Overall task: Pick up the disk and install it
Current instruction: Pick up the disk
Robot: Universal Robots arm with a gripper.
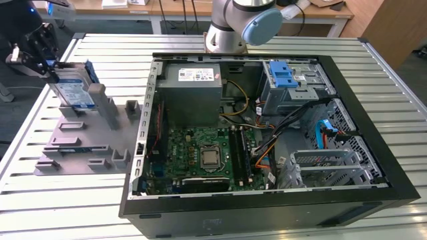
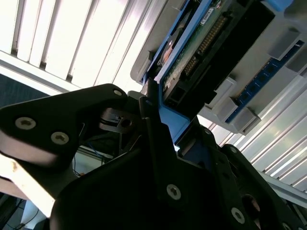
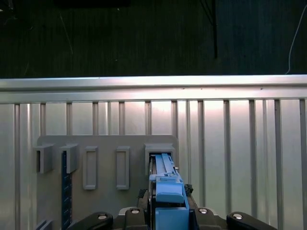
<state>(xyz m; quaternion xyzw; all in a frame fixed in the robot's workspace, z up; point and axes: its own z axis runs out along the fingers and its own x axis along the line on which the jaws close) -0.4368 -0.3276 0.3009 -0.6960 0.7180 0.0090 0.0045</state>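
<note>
Item: gripper (image 1: 53,74), black, two-fingered, on the single arm; its fingers (image 2: 149,125) are closed from either side on the blue plastic frame of the disk, pinching it at its upper end, as both wrist views show. Item: the disk (image 1: 73,90), a flat rectangular silver metal hard drive with a white-and-blue label, standing on edge and slightly tilted; its green circuit-board face (image 2: 211,38) is turned toward the second wrist camera. Location: the end slot of a grey plastic holding rack (image 1: 80,150) with several upright posts. The rack lies on the slatted metal table (image 1: 40,210) at the exterior view's left. Whether the drive's lower end is fully seated in that slot, I cannot tell. In the first wrist view the drive appears edge-on (image 3: 165,175), running straight into the slot's grey surround. Item: open black computer tower (image 1: 267,220), lying on its side just beside the rack. Contents: green motherboard (image 1: 203,155), grey power-supply box (image 1: 193,82) and a metal drive cage topped by a bright blue latch (image 1: 283,75). Status: pick-up in hand, drive not yet installed. Handling note, as a judgement: the grasp looks centred on the frame. The drive should come out in line with the slot walls, without twisting, since any sideways lean would bind the blue frame against the posts.
</note>
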